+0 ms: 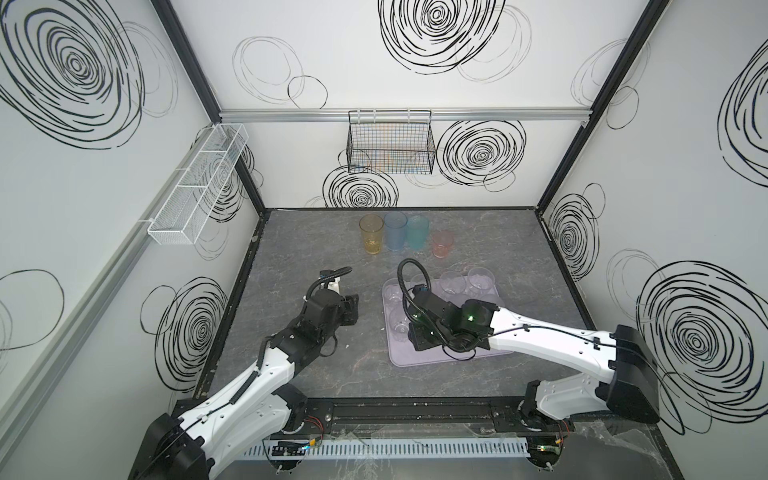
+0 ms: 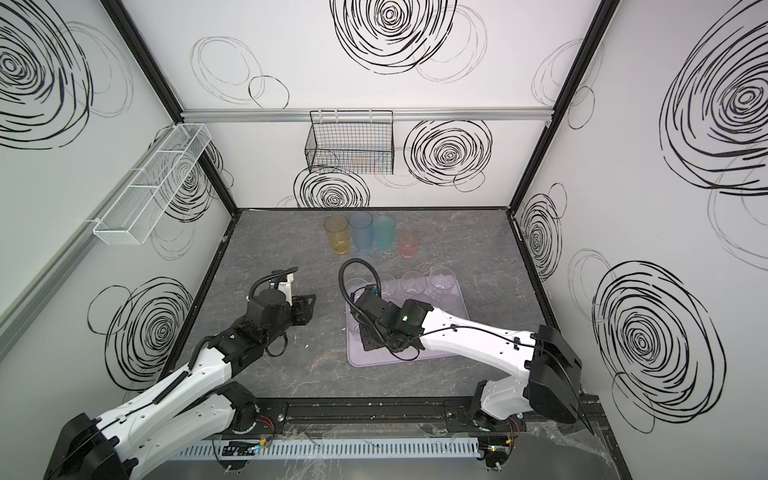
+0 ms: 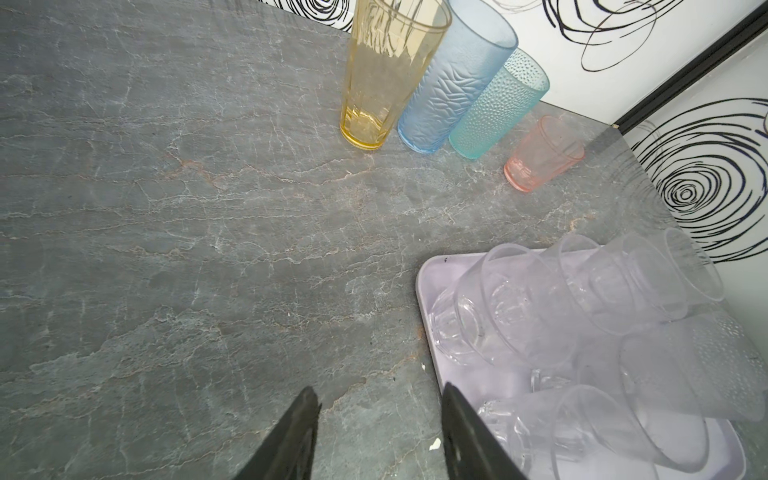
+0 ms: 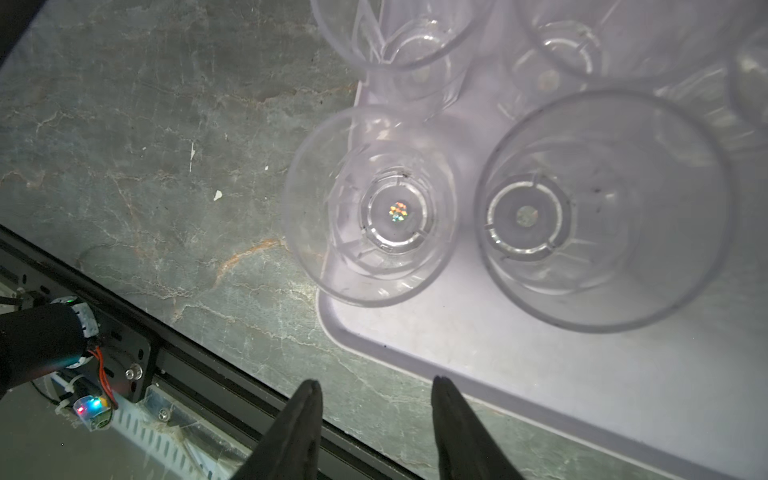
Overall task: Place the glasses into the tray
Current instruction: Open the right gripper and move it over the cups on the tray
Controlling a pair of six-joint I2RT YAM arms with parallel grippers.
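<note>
The job looks well past halfway. The lilac tray (image 1: 415, 358) lies on the right half of the worktop (image 1: 332, 374) and carries a crowd of clear glasses (image 3: 519, 307), upright with their mouths up, packed toward its far and left parts, with bare floor at its near end. How many there are I cannot say for sure, since the right arm covers part of the tray in both top views and the clear walls run together. Four tinted ones are left outside it, in a row on the worktop near the back wall: the amber glass (image 1: 371, 235), the blue glass (image 1: 395, 230), the teal glass (image 1: 417, 232) and, slightly apart, the shorter pink glass (image 1: 441, 244). The left tool (image 3: 380, 432) hangs over bare worktop just beside the tray's left rim, its jaws partway apart with nothing between them. The right tool (image 4: 376, 424) hangs over the tray's near left corner, likewise parted and empty. The worktop is grey and stone-veined, dotted with a few white flecks (image 4: 217, 194). Around it stand white walls (image 1: 457, 62) scrawled with black spirals, held by black frame posts (image 1: 601, 104). A white mesh basket (image 1: 199, 183) hangs on the left wall and a black wire basket (image 1: 390, 145) from an aluminium rail (image 1: 498, 114) at the back.
</note>
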